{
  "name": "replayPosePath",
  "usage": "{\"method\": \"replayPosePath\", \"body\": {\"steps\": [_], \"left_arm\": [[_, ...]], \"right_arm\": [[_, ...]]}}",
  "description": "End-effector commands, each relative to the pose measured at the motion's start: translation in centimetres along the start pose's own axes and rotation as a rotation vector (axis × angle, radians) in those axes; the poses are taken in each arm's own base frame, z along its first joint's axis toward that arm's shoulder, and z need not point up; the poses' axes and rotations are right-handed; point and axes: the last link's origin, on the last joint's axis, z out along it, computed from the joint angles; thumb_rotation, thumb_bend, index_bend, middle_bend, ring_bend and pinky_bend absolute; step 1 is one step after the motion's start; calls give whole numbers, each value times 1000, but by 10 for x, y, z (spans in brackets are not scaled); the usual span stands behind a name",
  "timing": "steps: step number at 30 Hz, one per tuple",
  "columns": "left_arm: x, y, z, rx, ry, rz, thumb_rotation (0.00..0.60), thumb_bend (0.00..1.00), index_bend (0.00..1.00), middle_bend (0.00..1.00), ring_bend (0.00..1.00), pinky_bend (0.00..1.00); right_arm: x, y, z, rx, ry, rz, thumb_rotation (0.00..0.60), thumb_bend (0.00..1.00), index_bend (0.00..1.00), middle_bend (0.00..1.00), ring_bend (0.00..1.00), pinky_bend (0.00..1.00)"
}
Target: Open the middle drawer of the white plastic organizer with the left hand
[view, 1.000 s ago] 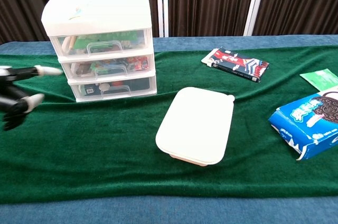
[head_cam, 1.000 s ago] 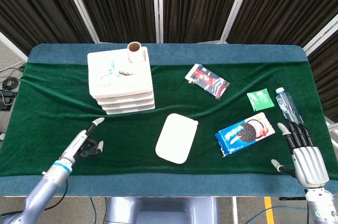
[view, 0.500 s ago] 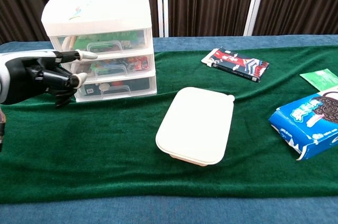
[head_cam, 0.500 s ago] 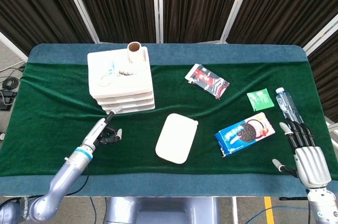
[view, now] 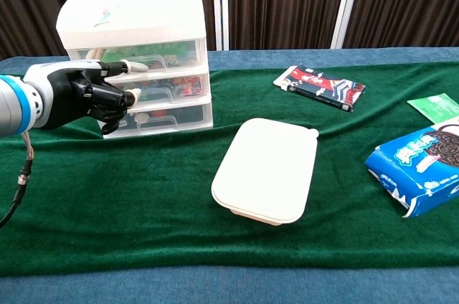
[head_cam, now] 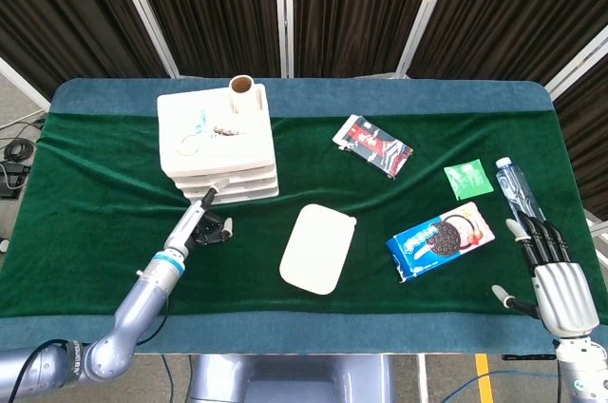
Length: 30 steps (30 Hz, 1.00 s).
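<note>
Three drawers stack up in the white plastic organizer [view: 136, 39], which stands on the far left part of the bench [head_cam: 85, 194], and the middle drawer [view: 154, 89] sits flush with the ones above and below it, its clear front showing coloured bits inside. In the chest view the left hand [view: 90, 95] is right in front of that drawer's left half, with its fingers [view: 133, 67] reaching toward the organizer's front — one pale fingertip lies at the seam under the top drawer, another at the middle drawer's face near its handle. Whether any fingertip is hooked into the handle I cannot tell; the hand covers that spot, and nothing is plainly held. From the head view the same hand [head_cam: 207, 218] points up at the organizer's front lower edge, with the arm running down to the bench's near left corner. On top of the organizer stands a white cup, brown inside, with a few small objects lying beside it. Near the middle of the green cloth lies a white lidded container [view: 267, 169], well apart from the organizer. Farther right is a dark snack packet [view: 319, 86], then a small green sachet [head_cam: 467, 178], a blue cookie box [head_cam: 440, 239] and a water bottle [head_cam: 516, 190] at the right edge. The right hand [head_cam: 554, 279] rests at the near right corner — fingers straight and apart, holding nothing.
</note>
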Motion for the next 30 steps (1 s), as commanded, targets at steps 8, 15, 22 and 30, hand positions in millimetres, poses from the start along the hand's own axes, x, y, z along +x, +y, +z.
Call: {"method": "replayPosePath", "body": {"steps": [8,15,22,30], "left_arm": [[-5,9,12,-3,1,4,600,647,0,928,803,741],[-6,11,15,3,0,6,600,647,0,928,803,741],[-8,12,20,19,-8,-8,600,647,0,928,803,741],[-8,13,19,10,-18,-8,600,647,0,928,803,741]], "right_arm": [[-1,1,0,-1,-6,4,600,36,0,0,0,0],[-1,1,0,0,-5,5,600,36,0,0,0,0],[-2,0,0,1,-10,3,600,36,0,0,0,0],[-3,0,0,0,-12,3,600,36,0,0,0,0]]}}
